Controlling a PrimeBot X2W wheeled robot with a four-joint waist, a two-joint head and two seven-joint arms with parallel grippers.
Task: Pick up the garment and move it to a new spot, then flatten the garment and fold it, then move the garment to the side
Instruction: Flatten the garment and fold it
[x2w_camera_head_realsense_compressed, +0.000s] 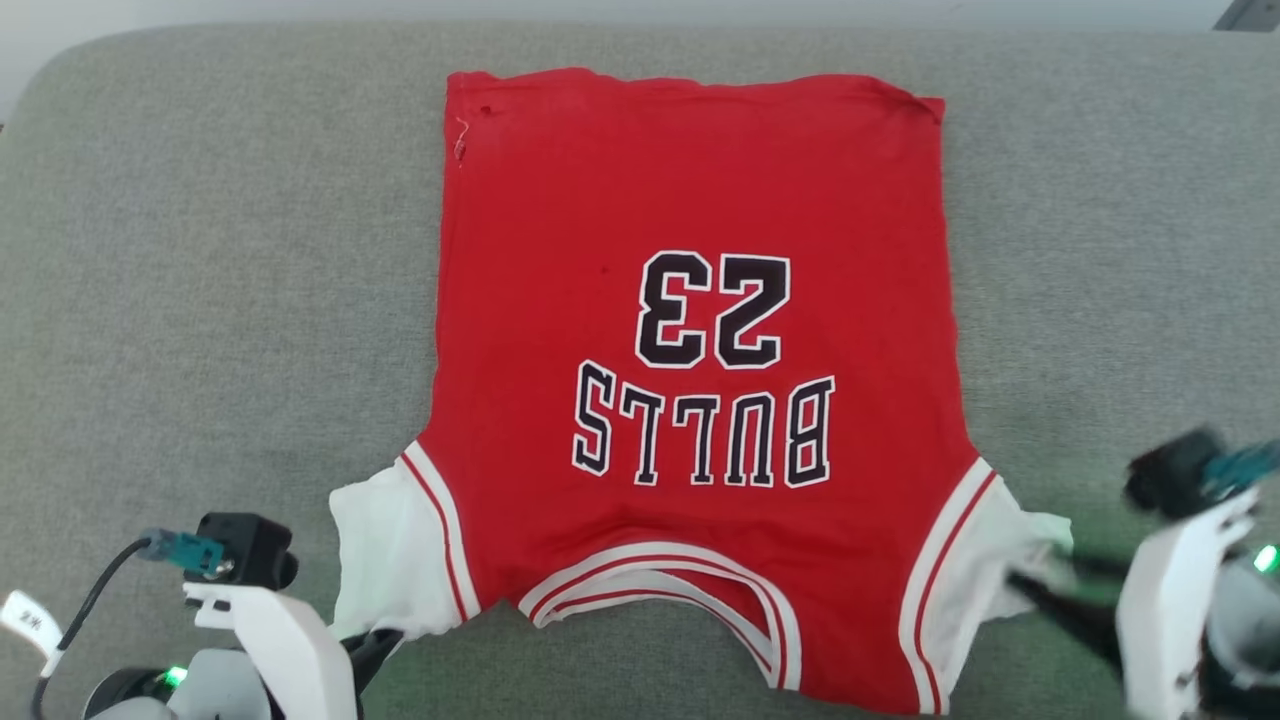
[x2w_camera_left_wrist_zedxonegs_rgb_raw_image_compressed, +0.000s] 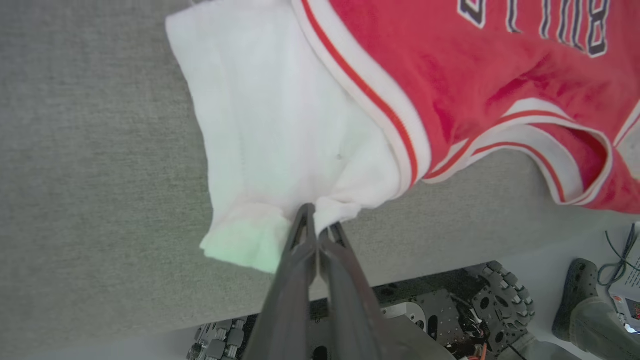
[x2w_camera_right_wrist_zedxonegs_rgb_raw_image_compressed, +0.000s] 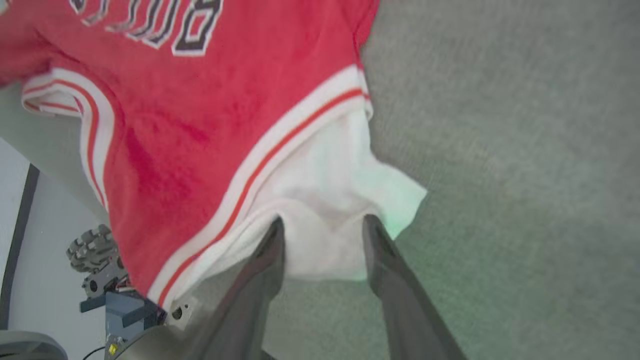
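Note:
The garment (x2w_camera_head_realsense_compressed: 700, 200) lies spread flat on the grey cushion, printed side up, with its white-trimmed neckline (x2w_camera_head_realsense_compressed: 660, 590) toward me and its hem at the far side. My left gripper (x2w_camera_head_realsense_compressed: 385, 635) is at the near left white sleeve (x2w_camera_left_wrist_zedxonegs_rgb_raw_image_compressed: 280, 125). In the left wrist view my left gripper (x2w_camera_left_wrist_zedxonegs_rgb_raw_image_compressed: 316, 220) is shut, pinching that sleeve's near edge. My right gripper (x2w_camera_head_realsense_compressed: 1030, 585) is blurred beside the right white sleeve (x2w_camera_right_wrist_zedxonegs_rgb_raw_image_compressed: 335, 185). In the right wrist view my right gripper (x2w_camera_right_wrist_zedxonegs_rgb_raw_image_compressed: 324, 222) is open, its fingers apart on either side of the sleeve's edge.
The grey cushion (x2w_camera_head_realsense_compressed: 200, 300) extends wide on both sides of the garment. Its near edge runs just under the neckline. Below that edge are my wheeled base (x2w_camera_left_wrist_zedxonegs_rgb_raw_image_compressed: 450, 310) and a dark shoe (x2w_camera_left_wrist_zedxonegs_rgb_raw_image_compressed: 575, 295) on the pale floor.

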